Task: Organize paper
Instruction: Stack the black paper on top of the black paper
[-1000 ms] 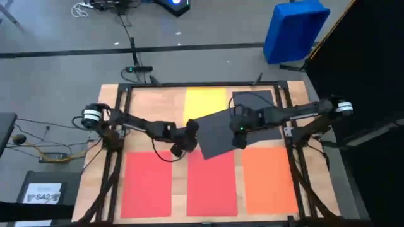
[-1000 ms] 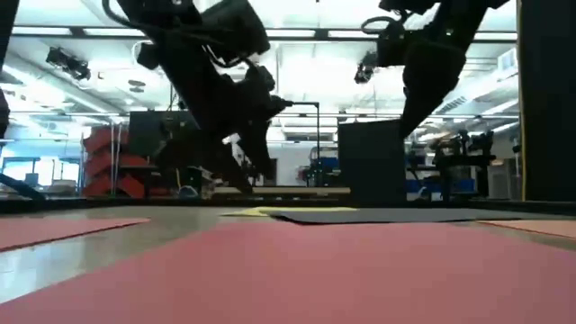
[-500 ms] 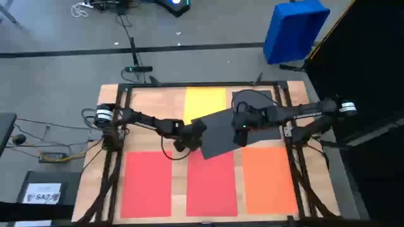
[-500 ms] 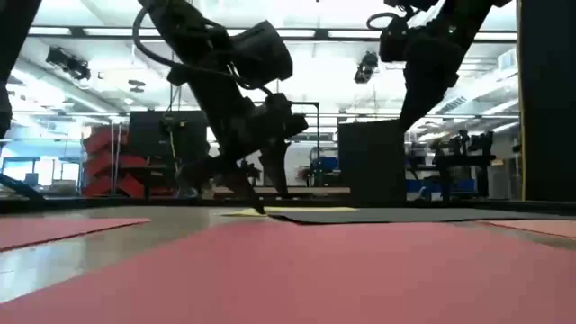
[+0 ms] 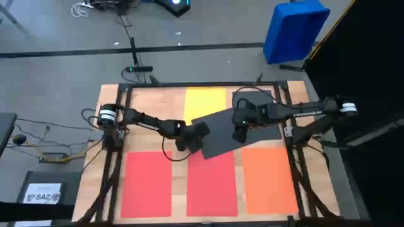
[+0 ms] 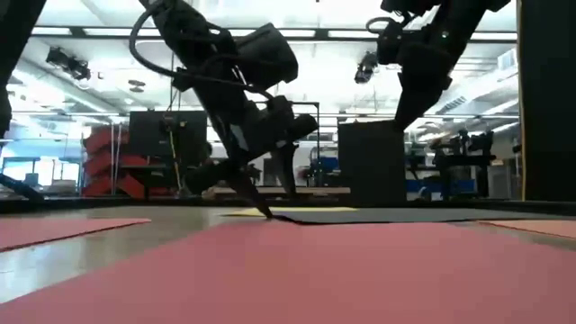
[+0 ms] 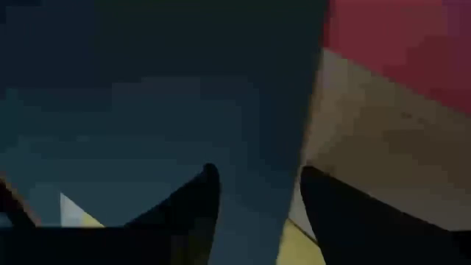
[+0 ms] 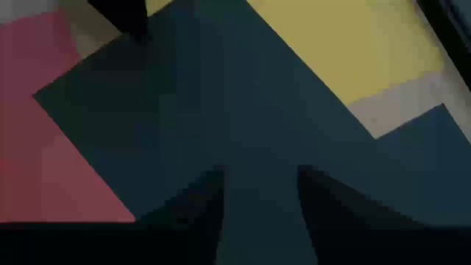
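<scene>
Tilted sheet [image 5: 222, 133] mid-surface [image 5: 154, 104], overlapping sheets behind it. Three sheets [image 5: 211, 183] in front row. Left gripper [image 5: 201, 133] at its left edge, right gripper [image 5: 239, 134] over its right part.

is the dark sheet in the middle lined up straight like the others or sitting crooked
Crooked. The dark sheet lies rotated, overlapping the yellow sheet and middle red sheet.

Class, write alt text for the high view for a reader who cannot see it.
Two dark robot arms meet over a tilted dark grey sheet mid-table, the left gripper at its left edge, the right gripper above it. A yellow sheet lies behind; two red sheets and an orange sheet lie in front.
</scene>
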